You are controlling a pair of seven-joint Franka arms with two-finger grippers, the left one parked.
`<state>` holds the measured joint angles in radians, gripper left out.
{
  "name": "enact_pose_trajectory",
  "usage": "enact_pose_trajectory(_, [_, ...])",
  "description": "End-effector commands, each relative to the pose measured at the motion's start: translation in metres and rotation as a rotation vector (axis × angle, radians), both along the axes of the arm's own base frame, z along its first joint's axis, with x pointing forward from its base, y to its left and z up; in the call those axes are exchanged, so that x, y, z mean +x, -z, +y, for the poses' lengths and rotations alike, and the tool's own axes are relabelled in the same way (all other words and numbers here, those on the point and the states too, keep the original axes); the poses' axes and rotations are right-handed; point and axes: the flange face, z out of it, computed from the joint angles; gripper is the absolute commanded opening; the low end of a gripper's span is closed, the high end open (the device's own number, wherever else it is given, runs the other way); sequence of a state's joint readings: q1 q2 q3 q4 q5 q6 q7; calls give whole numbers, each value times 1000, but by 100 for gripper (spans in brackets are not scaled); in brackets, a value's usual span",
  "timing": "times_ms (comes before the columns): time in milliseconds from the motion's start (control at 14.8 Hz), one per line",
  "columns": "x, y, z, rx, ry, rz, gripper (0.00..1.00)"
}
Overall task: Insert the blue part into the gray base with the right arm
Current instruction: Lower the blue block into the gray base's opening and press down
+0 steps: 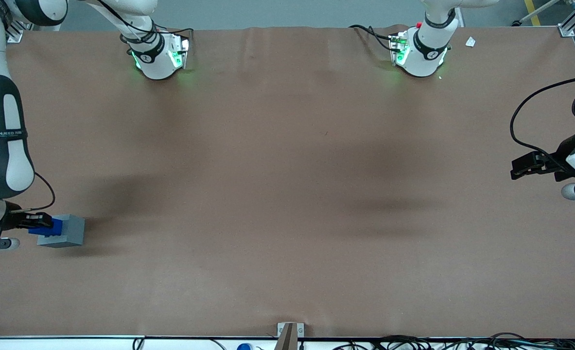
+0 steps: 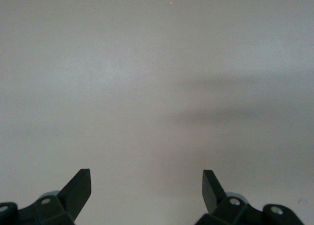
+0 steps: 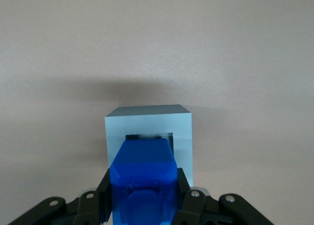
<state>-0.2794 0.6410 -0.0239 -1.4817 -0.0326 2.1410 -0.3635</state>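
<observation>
Two things matter now: the blue part (image 3: 142, 178) is clenched between my gripper (image 1: 38, 221) fingers, and the gray base (image 3: 148, 136) sits on the table toward my working arm's end. Pickup looks done, and so does seating: the blue part sits in the gray base, its leading end in the recess, so only letting go remains
</observation>
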Motion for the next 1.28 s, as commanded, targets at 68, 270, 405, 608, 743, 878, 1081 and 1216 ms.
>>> enact_pose_trajectory(68, [6,6,-5,3,10,-22,1])
enact_pose_trajectory(270, [5,7,-6,2,7,-20,1])
enact_pose_trajectory(405, [5,7,-6,3,8,-20,1])
enact_pose_trajectory(608, [4,10,-5,3,7,-17,1])
enact_pose_trajectory(743, [3,13,-5,5,5,-11,13])
enact_pose_trajectory(878, [3,13,-5,7,11,-12,86])
enact_pose_trajectory(1081, [3,11,-4,14,15,-6,100])
enact_pose_trajectory(1216, [3,-6,-2,13,18,-21,100])
